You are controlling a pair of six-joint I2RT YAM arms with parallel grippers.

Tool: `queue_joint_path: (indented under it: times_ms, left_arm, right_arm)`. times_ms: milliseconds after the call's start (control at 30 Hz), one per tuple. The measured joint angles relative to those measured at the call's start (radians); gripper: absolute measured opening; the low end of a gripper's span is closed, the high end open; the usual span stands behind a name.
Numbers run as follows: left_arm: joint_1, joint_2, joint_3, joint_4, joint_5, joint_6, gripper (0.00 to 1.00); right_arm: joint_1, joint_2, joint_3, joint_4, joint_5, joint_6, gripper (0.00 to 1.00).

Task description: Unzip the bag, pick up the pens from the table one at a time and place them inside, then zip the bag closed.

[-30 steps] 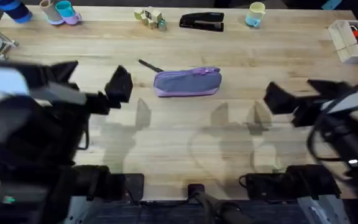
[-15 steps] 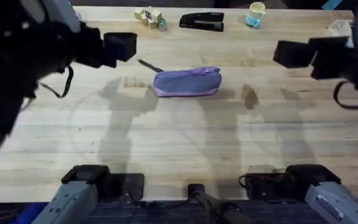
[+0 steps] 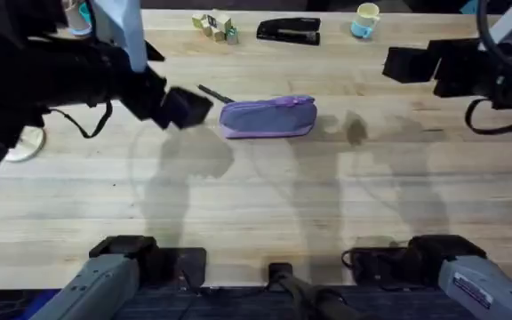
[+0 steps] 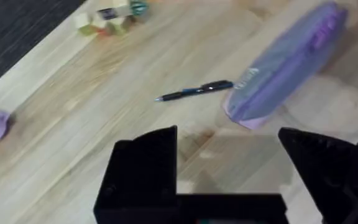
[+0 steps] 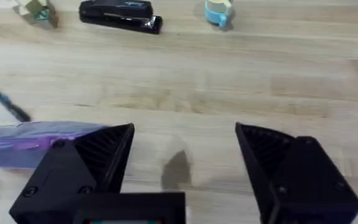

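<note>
Since half a second before, our left pincer (image 3: 188,108), jaws apart and empty, moved level above the pen (image 3: 214,93) and the zipped bag (image 3: 268,117) mid-tabletop (image 3: 265,200); our right pincer (image 3: 407,64), also spread, hovered well away, so unzipping had not begun.

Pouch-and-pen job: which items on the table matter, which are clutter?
Task items:
- lavender fabric pencil pouch, zipped shut
- thin dark stick pen, lying by the pouch's end
- light wooden butcher-block table

Lying about, along the far edge:
- black stapler
- small wooden blocks
- yellow and blue cup
</note>
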Motion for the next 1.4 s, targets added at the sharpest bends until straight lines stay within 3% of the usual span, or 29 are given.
queue_joint_path:
  times_ms: [100,233,667,867,1100,1400]
  left_arm:
    - [0.0,0.008,0.0,-0.023,0.039,0.093,0.993]
    - [0.0,0.027,0.0,-0.018,0.076,0.155,0.993]
    - [0.0,0.056,0.002,-0.016,0.122,0.197,0.993]
    - [0.0,0.161,0.002,-0.013,0.149,0.225,0.993]
    - [0.0,0.318,0.002,0.026,0.266,0.337,0.993]
    - [0.0,0.516,0.002,0.067,0.376,0.454,0.994]
  right_arm:
    - [0.001,-0.016,0.0,0.0,-0.028,0.0,0.996]
    - [0.002,-0.047,0.0,0.0,-0.049,0.0,0.996]
    - [0.002,-0.068,0.002,-0.101,-0.062,0.0,0.996]
    - [0.002,-0.068,0.002,-0.103,-0.098,0.0,0.996]
    - [0.002,-0.069,0.002,-0.104,-0.212,0.0,0.995]
    - [0.003,-0.068,0.002,-0.105,-0.262,0.037,0.996]
